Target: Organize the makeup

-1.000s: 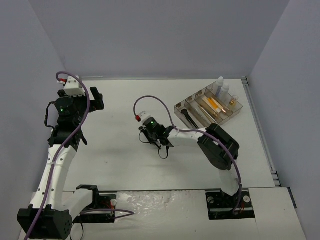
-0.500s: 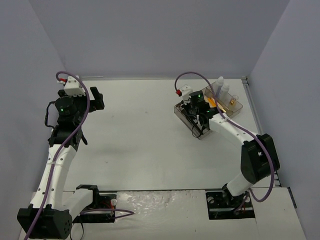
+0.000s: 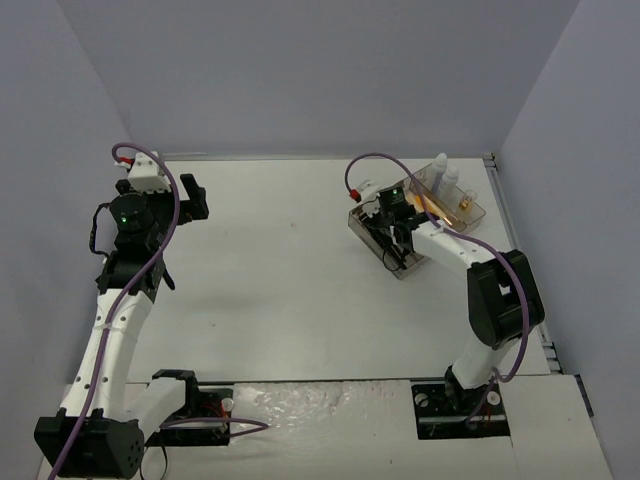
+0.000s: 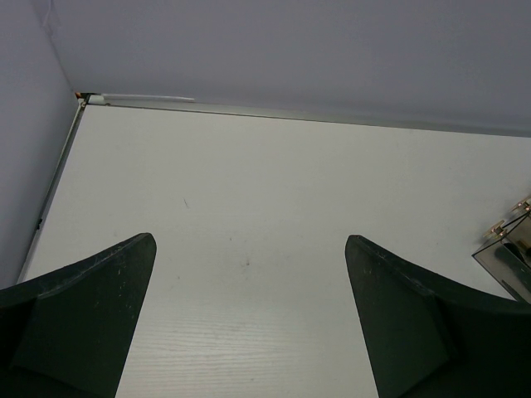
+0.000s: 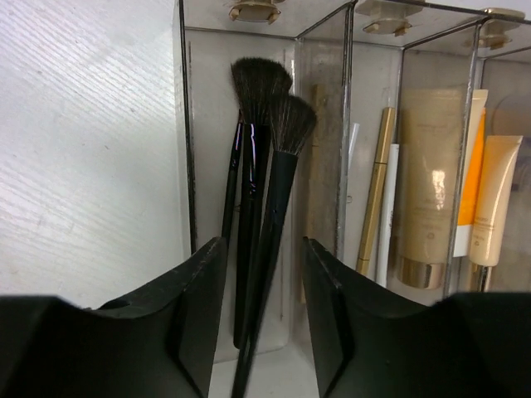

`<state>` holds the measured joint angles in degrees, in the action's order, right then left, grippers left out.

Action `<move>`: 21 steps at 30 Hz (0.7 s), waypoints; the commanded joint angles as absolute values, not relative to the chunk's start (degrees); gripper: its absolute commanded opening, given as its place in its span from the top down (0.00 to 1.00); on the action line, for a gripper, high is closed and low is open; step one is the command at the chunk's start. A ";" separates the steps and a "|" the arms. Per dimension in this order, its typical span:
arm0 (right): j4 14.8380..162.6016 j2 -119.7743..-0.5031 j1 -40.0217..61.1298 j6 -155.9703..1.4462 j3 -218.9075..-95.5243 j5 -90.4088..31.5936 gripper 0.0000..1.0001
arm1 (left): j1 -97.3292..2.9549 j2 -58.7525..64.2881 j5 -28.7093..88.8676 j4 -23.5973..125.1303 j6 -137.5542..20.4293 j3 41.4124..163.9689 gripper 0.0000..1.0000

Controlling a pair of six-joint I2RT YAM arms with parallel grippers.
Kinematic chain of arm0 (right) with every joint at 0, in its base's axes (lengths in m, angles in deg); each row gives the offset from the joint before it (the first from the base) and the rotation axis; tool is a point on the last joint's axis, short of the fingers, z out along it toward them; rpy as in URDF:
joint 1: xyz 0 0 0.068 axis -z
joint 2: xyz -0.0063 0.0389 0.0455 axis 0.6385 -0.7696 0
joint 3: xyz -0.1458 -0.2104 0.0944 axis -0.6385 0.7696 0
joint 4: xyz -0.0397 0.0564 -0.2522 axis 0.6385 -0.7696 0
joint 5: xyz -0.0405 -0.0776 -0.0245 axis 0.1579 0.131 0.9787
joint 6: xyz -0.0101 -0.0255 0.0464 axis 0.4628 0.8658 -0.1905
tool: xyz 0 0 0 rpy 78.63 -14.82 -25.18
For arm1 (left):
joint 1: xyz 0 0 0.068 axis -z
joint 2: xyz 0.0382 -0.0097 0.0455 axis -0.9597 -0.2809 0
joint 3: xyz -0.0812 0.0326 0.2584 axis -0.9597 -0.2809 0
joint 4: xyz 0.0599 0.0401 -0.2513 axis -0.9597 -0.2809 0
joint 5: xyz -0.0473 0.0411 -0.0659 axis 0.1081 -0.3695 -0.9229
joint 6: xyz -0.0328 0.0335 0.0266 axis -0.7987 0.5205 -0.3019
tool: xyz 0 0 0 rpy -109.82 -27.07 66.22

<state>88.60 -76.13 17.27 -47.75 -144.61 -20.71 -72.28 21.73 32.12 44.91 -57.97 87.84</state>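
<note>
The clear divided tray (image 3: 478, 216) stands at the back right of the table. My right gripper (image 3: 393, 236) hovers over its leftmost slot. In the right wrist view the gripper (image 5: 264, 245) is open, with two black brushes (image 5: 251, 166) lying in that slot (image 5: 181, 124). The handle of the nearer brush (image 5: 280, 182) runs down between the fingers, and neither pad touches it. Tan and gold sticks (image 5: 377, 191), a tan tube (image 5: 427, 191) and an orange tube (image 5: 471, 166) fill the other slots. Two white bottles (image 3: 443, 175) and an amber vial (image 3: 466, 203) stand at the tray's far end. My left gripper (image 3: 190, 200) is open and empty.
The table's back edge and wall run behind the tray. In the left wrist view my left gripper (image 4: 249, 240) is high over bare white table, with the tray's corner (image 4: 506, 249) at the right edge. A metal rail (image 3: 520, 260) runs along the table's right side.
</note>
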 commanded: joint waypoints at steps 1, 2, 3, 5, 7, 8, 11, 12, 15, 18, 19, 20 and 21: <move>89.93 -74.94 17.80 -47.80 -147.73 -20.90 0.53 | -72.76 22.01 31.40 48.84 -58.37 89.85 0.03; 89.93 -74.56 17.80 -48.05 -147.77 -20.63 0.47 | -72.73 22.00 31.40 48.83 -58.41 89.86 0.03; 89.93 -73.97 17.80 -48.52 -147.81 -20.24 0.43 | -72.77 21.96 31.40 48.79 -58.41 89.90 0.03; 89.84 -72.85 17.80 -49.35 -147.85 -19.49 0.36 | -72.81 21.92 31.40 48.75 -58.41 89.94 0.03; 89.82 -70.48 17.79 -50.94 -147.84 -18.81 0.28 | -72.80 22.01 31.32 48.75 -58.41 89.94 0.03; 89.65 -69.08 17.73 -51.78 -147.79 -18.31 0.25 | -72.75 22.01 31.37 48.75 -58.41 89.94 0.03; 89.49 -63.83 17.80 -54.68 -147.39 -16.06 0.19 | -72.72 22.20 31.40 48.75 -58.41 90.02 0.03; 89.49 -62.04 17.80 -55.92 -147.20 -14.88 0.18 | -72.72 22.29 31.38 48.75 -58.44 90.04 0.03; 89.39 -52.77 17.82 -61.04 -146.10 -11.06 0.12 | -72.67 22.61 30.75 48.62 -59.37 90.50 0.03; 86.91 -44.03 17.88 -65.27 -144.90 -5.86 0.02 | -71.55 23.21 31.80 45.88 -58.06 91.53 0.03; 86.21 -41.68 17.88 -66.28 -144.57 -4.66 0.01 | -70.91 23.53 33.08 45.14 -57.10 91.94 0.03; 85.51 -38.27 17.88 -67.13 -144.14 -2.88 0.00 | -70.05 23.77 34.05 43.95 -56.28 92.37 0.03; 84.71 -34.88 17.88 -68.39 -143.62 -1.18 0.00 | -69.39 24.09 34.54 42.73 -55.79 92.77 0.03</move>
<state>86.41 -45.90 17.53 -61.47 -144.80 -10.58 -71.48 21.98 32.46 43.51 -57.92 87.96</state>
